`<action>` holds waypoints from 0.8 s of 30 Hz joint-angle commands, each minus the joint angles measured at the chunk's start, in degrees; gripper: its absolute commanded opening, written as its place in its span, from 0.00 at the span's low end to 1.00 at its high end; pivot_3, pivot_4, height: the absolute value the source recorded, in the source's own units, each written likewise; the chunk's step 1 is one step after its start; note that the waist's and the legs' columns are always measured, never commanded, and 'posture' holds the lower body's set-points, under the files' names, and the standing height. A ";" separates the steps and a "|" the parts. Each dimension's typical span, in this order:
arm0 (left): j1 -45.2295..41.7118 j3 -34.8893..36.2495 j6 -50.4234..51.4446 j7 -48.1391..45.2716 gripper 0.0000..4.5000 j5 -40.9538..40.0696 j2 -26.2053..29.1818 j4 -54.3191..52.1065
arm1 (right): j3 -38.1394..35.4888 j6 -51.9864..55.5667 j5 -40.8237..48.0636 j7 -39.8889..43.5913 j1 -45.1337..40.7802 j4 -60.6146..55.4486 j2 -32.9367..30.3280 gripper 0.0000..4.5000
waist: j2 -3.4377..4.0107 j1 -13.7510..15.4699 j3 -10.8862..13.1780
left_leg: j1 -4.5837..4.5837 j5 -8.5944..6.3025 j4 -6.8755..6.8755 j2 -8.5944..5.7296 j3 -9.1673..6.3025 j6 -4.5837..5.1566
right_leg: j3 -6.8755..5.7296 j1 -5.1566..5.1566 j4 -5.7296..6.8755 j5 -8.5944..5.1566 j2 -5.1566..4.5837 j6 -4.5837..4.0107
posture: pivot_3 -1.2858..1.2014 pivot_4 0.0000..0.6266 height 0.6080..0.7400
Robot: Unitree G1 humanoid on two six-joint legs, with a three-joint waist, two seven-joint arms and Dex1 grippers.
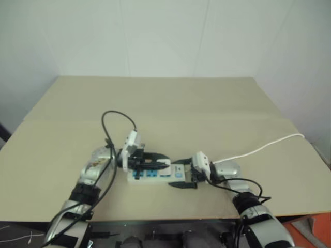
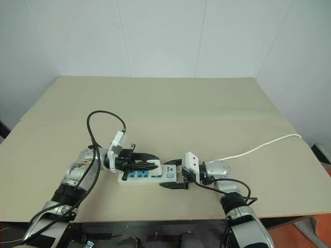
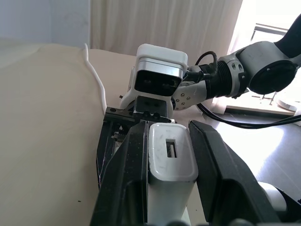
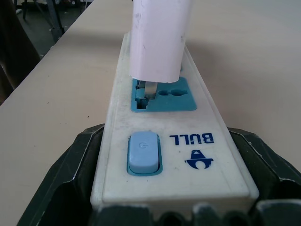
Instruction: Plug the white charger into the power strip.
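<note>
Both arms reach in over the near part of the scene, wrists bent so the grippers point at each other. The left gripper (image 2: 147, 161), two black fingers on a white housing, lies level and pointing right, clamped tight. The right gripper (image 2: 173, 181) points left, slightly downward, its black fingers (image 4: 77, 155) spread wide

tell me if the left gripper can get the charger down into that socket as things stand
Probably yes: the left gripper holds the white charger right over a blue socket, prong at the slot, while the right gripper steadies the power strip.
</note>
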 commanded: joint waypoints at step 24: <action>-1.84 2.09 7.87 0.22 0.23 -2.55 -0.22 -5.21 | 0.83 0.62 -1.79 -0.42 0.95 2.31 -0.66 0.78 | 0.01 -0.13 0.02 | -0.14 0.00 0.00 0.00 -0.01 0.00 | 0.00 -0.14 0.00 0.19 0.02 0.33 | 0.52 0.24 1.00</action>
